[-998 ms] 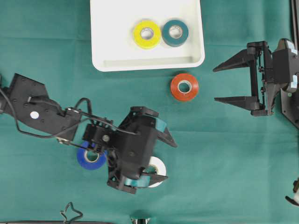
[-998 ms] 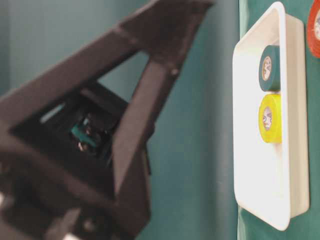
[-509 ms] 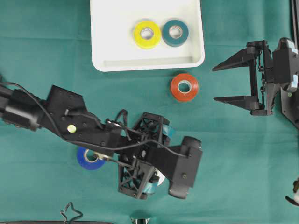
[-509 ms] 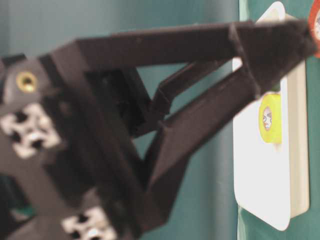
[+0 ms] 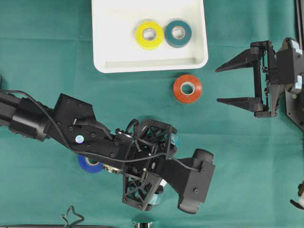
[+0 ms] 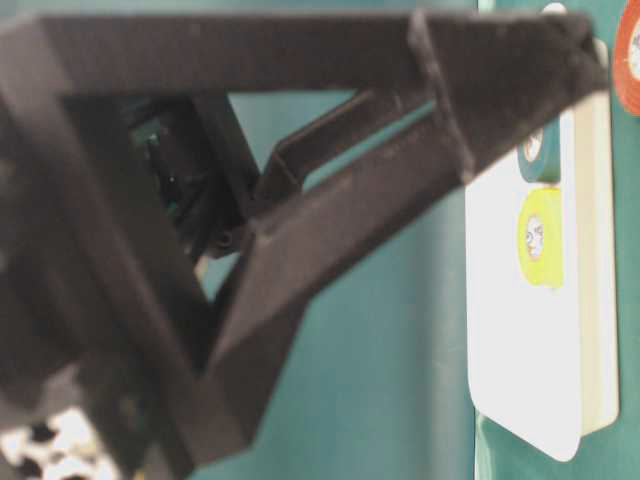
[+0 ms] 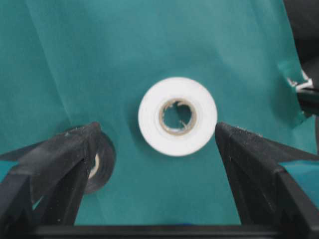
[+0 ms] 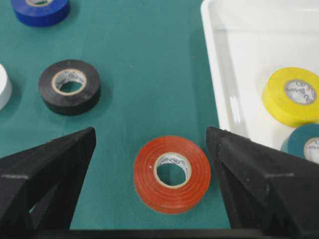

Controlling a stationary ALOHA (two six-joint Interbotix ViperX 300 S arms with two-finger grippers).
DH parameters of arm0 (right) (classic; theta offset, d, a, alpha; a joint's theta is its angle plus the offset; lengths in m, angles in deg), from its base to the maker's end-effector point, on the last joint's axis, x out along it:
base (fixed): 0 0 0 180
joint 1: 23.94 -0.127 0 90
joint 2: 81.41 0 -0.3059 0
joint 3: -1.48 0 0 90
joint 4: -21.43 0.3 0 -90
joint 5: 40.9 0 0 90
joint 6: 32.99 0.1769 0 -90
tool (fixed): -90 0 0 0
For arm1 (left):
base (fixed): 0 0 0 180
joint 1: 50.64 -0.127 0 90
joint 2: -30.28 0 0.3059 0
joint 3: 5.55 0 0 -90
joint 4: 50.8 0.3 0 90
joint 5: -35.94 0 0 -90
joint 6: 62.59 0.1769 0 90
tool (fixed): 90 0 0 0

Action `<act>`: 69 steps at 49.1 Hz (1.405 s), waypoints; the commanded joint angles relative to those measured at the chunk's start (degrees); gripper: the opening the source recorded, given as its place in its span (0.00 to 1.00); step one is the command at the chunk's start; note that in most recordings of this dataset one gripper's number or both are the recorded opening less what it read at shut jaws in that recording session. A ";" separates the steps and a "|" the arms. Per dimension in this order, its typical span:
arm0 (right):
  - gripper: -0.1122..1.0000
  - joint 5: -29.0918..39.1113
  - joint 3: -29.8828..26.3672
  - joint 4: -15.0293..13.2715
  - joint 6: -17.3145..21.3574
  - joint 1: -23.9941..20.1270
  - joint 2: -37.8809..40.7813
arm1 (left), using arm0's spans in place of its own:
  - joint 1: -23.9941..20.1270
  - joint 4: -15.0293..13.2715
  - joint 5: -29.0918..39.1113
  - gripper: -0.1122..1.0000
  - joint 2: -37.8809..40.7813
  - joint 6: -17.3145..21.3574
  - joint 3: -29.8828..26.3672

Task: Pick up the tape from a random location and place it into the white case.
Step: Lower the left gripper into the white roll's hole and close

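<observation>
With the white roll lying flat on the table and between its fingers but nearer the right one, my left tool hangs wide open above it; I should centre over it, drop straight down, then close evenly, keeping clear of the black roll by one finger. The case, well apart, holds yellow and teal rolls. My right tool gapes empty near the red roll.
</observation>
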 commanded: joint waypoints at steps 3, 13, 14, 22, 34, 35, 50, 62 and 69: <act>0.90 0.53 -1.76 -0.09 -0.09 0.00 -0.09 | 0.53 0.18 -0.70 0.96 -1.67 0.00 -0.35; 0.90 0.97 -1.93 -0.09 -0.09 0.09 -0.09 | 0.53 0.18 -0.79 0.96 -1.67 -0.09 -0.35; 0.90 0.88 -1.93 -0.09 -0.09 0.00 -0.09 | 0.53 0.18 -0.79 0.96 -1.67 0.00 -0.26; 0.90 0.88 -1.93 -0.09 -0.18 0.00 -0.09 | 0.53 0.18 -1.05 0.96 -1.67 -0.09 -0.26; 0.90 0.97 -1.93 -0.09 -0.18 0.00 -0.09 | 0.53 0.18 -1.23 0.96 -1.67 -0.09 -0.18; 0.90 0.88 -1.93 0.00 -0.18 0.00 -0.09 | 0.53 0.18 -1.23 0.96 -1.76 -0.09 -0.18; 0.90 0.88 -1.93 -0.09 -0.18 0.00 0.09 | 0.53 0.26 -2.72 0.96 -1.58 -0.09 0.88; 0.90 0.70 -1.93 -0.09 -0.26 0.00 0.88 | 0.53 0.88 -7.82 0.96 -1.49 -0.09 4.75; 0.90 0.62 -2.02 -0.09 -0.26 0.09 1.23 | 0.18 1.14 -11.51 0.96 -1.67 -0.09 8.17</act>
